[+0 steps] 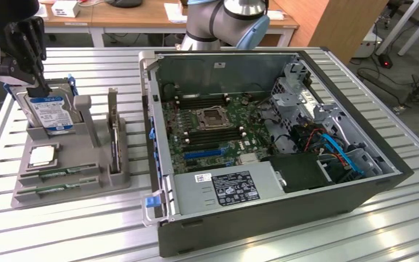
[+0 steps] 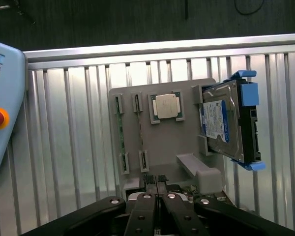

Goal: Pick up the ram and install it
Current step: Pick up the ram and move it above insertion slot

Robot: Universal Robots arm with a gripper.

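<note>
The gripper [image 1: 41,89] is hanging at about ten o'clock in the exterior view, its black fingers [image 2: 145,211] pressing flat together, tips pointing down toward five o'clock. The arm's base joint [image 1: 228,19] is sitting at twelve o'clock.

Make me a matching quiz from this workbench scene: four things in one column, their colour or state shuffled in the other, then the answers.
Column one:
1. ram
2. hard drive
3. processor chip
4. gripper

Column two:
A. standing upright, blue label
B. shut
C. green, in a narrow slot of the grey holder
D. silver square, lying flat

Pairs: 1-C, 2-A, 3-D, 4-B
</note>
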